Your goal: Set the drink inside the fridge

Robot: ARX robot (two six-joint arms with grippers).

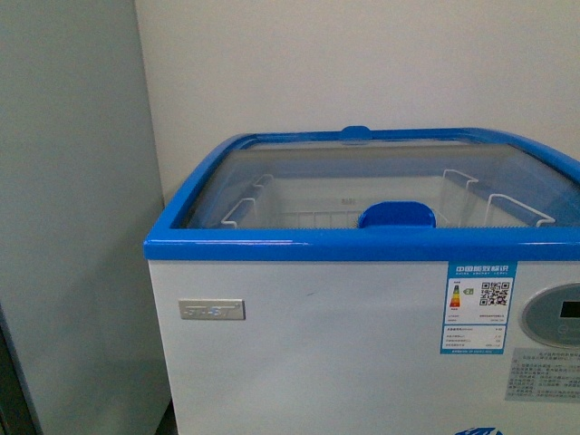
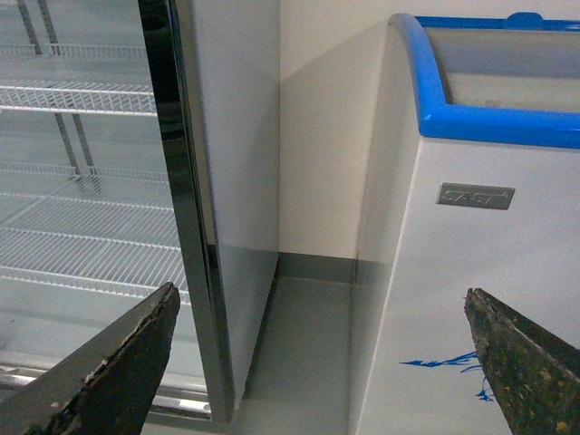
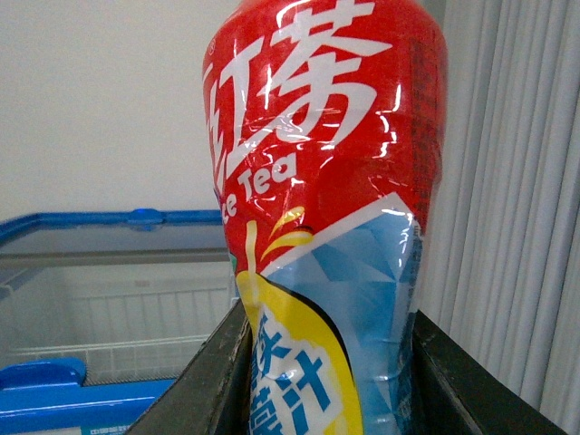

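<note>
The fridge (image 1: 362, 335) is a white chest cooler with a blue top rim, a glass lid (image 1: 362, 177) and a silver badge; it fills the front view, with neither arm in sight there. White wire baskets show through the glass, and a blue lid handle sits at the front rim. In the right wrist view the drink, an iced tea bottle (image 3: 331, 181) with a red, blue and yellow label, stands upright with my right gripper (image 3: 326, 381) shut on it, and the fridge rim (image 3: 82, 219) lies behind it. My left gripper (image 2: 317, 362) is open, low in front of the fridge's white corner (image 2: 471, 299).
A tall grey upright cabinet (image 2: 231, 136) with white wire shelves (image 2: 82, 100) stands left of the fridge. A narrow strip of grey floor (image 2: 308, 353) separates them. A white wall runs behind. Ribbed white blinds (image 3: 517, 181) hang beside the bottle.
</note>
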